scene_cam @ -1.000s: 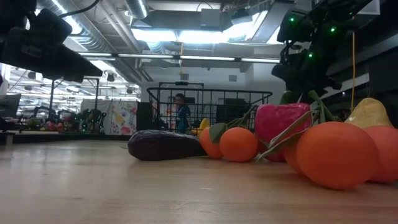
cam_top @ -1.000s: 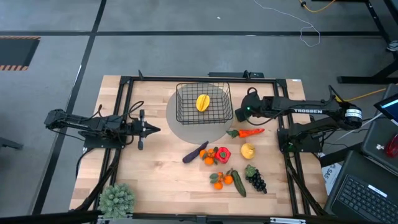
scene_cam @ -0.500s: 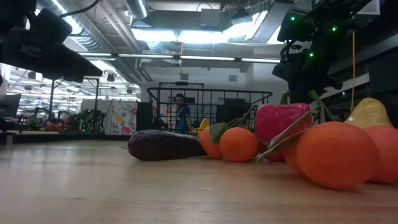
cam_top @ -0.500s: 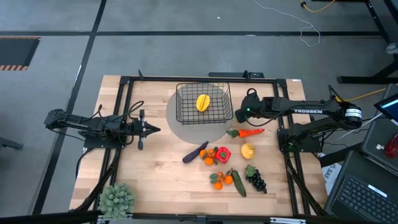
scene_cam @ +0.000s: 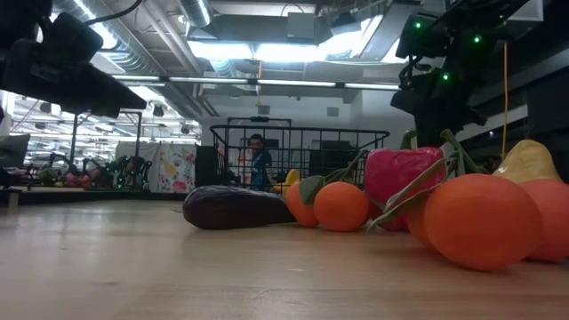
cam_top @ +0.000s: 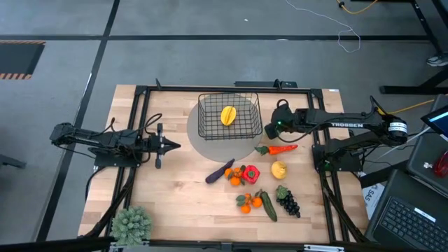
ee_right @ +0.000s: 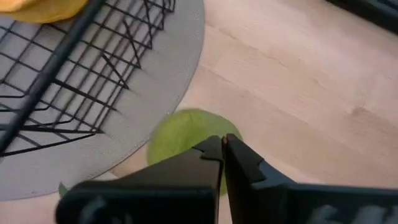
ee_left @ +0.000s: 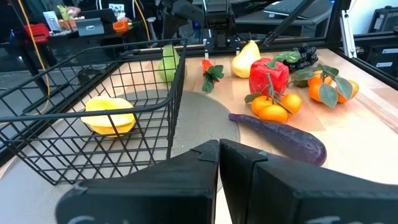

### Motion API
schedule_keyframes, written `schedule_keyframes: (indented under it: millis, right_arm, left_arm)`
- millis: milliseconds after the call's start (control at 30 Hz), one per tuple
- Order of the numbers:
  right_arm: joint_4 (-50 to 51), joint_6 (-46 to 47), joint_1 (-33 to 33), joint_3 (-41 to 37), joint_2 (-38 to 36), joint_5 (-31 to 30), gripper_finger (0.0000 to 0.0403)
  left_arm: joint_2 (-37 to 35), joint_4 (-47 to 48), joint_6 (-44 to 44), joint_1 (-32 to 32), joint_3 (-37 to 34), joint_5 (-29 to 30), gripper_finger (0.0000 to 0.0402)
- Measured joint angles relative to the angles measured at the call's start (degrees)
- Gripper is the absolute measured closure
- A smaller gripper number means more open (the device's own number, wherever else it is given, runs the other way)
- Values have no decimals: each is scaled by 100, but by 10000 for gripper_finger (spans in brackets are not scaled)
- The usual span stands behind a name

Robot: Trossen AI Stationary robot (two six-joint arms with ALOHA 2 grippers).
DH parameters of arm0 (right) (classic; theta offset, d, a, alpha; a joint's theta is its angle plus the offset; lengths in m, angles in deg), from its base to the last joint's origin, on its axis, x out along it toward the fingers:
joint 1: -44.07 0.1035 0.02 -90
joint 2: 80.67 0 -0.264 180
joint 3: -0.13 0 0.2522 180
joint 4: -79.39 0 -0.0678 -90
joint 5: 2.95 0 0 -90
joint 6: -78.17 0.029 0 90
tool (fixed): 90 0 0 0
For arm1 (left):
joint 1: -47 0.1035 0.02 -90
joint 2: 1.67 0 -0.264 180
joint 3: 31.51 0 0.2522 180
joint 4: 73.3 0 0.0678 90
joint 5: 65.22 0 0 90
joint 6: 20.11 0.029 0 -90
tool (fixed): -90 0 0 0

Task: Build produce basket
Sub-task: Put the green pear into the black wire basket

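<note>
The black wire basket (cam_top: 229,115) stands on a grey round mat (cam_top: 210,145) at the far middle, with the yellow starfruit (cam_top: 228,115) inside it. My right gripper (ee_right: 222,140) is shut just off the basket's right side (cam_top: 268,130), its tips right over the green apple (ee_right: 180,134), which lies at the mat's edge. The carrot (cam_top: 282,148), yellow pear (cam_top: 278,169), red pepper (cam_top: 251,172), eggplant (cam_top: 219,171), oranges (cam_top: 247,203), cucumber (cam_top: 269,207) and grapes (cam_top: 288,203) lie on the table. My left gripper (cam_top: 175,145) waits shut at the left. My right gripper's shut fingertips (ee_right: 214,146) come down from above over the green apple's top (ee_right: 186,127). I cannot tell whether they touch it. The apple rests on the table beside the basket.
A bushy grey-green plant (cam_top: 131,224) stands at the near left corner. A black frame (cam_top: 140,126) runs around the table. Bare wood lies between my left gripper and the produce.
</note>
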Motion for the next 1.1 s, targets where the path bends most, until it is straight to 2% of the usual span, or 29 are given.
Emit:
schedule_keyframes:
  millis: [233, 400, 500, 700, 867, 1000, 1100]
  right_arm:
    - [906, -348, 0, 1073, 0, -135, 402]
    - [2143, -478, 2, 2464, 0, -699, 403]
    - [2458, -664, 89, 3273, -4, -930, 403]
    - [1804, -1524, 450, 4201, -5, -901, 403]
    - [927, -2372, 679, 4263, 4, -690, 403]
    - [585, -2562, 683, 4263, 17, -108, 403]
    - [455, -2574, 684, 4263, 35, 105, 402]
  left_arm:
    - [0, 0, -2, 1, 0, -2, 398]
    - [0, 0, 0, 2, 0, -2, 398]
    - [0, -2, -2, 2, 0, 0, 398]
    - [0, 0, -1, 1, 0, -2, 398]
    - [0, 0, -1, 0, 0, 0, 398]
    - [0, -2, -1, 1, 0, 0, 398]
    - [0, -2, 0, 2, 0, -2, 398]
